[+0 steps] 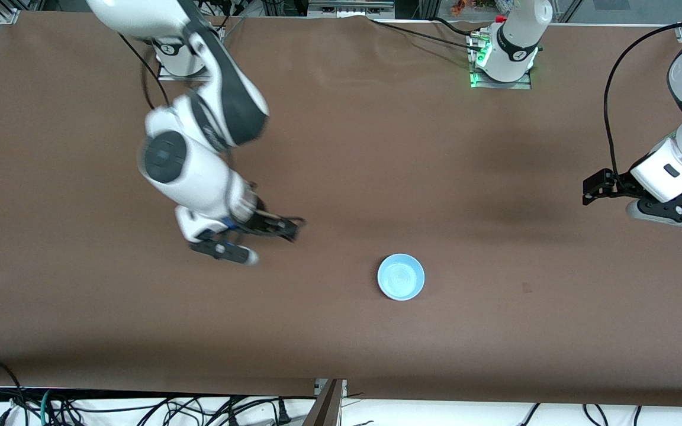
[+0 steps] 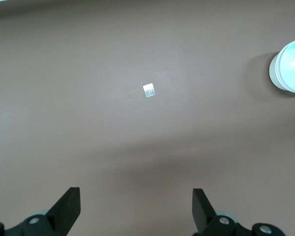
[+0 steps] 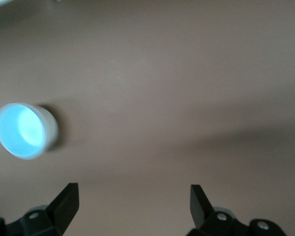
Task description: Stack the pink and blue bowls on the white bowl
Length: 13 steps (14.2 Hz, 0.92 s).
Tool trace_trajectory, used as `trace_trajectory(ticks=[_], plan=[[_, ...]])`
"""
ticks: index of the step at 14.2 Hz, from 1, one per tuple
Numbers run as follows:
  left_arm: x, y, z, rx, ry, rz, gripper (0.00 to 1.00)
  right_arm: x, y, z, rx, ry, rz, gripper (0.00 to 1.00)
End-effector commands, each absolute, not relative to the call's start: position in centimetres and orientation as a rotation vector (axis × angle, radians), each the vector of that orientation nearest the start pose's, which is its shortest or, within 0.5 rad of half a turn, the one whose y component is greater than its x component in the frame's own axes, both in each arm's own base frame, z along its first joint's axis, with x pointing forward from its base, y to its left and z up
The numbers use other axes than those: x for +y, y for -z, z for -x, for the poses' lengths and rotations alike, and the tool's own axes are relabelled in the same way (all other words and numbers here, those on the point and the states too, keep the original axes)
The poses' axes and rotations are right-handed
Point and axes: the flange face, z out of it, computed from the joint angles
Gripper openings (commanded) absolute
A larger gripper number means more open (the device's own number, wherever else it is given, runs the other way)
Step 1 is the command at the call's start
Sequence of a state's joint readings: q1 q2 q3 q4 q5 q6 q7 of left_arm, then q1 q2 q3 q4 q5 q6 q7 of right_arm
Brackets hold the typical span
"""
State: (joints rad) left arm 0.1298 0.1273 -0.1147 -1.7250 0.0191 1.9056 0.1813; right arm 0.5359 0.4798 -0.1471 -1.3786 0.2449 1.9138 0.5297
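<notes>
The light blue bowl (image 1: 401, 277) sits on the brown table (image 1: 495, 331), near its middle. In the wrist views it shows a blue inside (image 2: 292, 61) (image 3: 19, 130) and a white outer wall (image 3: 50, 129), as of the white bowl under it. No pink bowl shows. My right gripper (image 1: 290, 229) is open and empty over bare table, toward the right arm's end from the bowl; its fingertips (image 3: 69, 199) stand wide apart. My left gripper (image 1: 594, 190) is open and empty over the left arm's end of the table, its fingertips (image 2: 71, 201) wide apart.
A small white tag (image 2: 148, 90) lies on the table under the left wrist, and a small mark (image 1: 526, 288) shows near the bowl. The arm bases (image 1: 510, 56) stand along the table edge farthest from the front camera. Cables (image 1: 140, 408) hang below the nearest edge.
</notes>
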Motion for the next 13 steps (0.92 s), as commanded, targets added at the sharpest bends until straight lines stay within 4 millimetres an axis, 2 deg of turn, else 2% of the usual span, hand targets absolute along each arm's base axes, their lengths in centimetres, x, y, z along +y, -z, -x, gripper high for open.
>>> trace_trajectory(ticks=[1,2,4,5,7,9,11,13], plan=[[1.9,-52.5,-61.7,0.249,0.146,3.136,1.00,21.0,-49.4,-57.7,0.105,-0.164,2.987,1.00],[1.9,-52.9,-62.1,0.252,0.160,3.134,1.00,18.4,-51.2,-56.8,0.063,-0.200,3.009,1.00],[1.9,-53.1,-62.5,0.249,0.170,3.133,1.00,14.9,-54.1,-55.4,-0.067,-0.207,3.089,1.00],[2.0,-53.5,-62.6,0.247,0.187,3.131,1.00,13.4,-55.0,-54.7,-0.114,-0.218,3.110,1.00],[2.1,-53.1,-62.8,0.244,0.175,3.134,1.00,11.0,-56.1,-53.2,-0.217,-0.197,3.138,1.00],[2.1,-52.7,-63.0,0.149,0.165,3.143,1.00,10.1,-56.8,-52.5,-0.266,-0.179,3.162,1.00],[1.9,-52.6,-62.9,-0.027,0.152,3.154,1.00,10.1,-57.0,-52.9,-0.244,-0.170,3.166,1.00],[1.8,-52.4,-62.6,-0.127,0.111,3.159,1.00,10.4,-57.5,-53.7,-0.262,-0.151,3.170,1.00]])
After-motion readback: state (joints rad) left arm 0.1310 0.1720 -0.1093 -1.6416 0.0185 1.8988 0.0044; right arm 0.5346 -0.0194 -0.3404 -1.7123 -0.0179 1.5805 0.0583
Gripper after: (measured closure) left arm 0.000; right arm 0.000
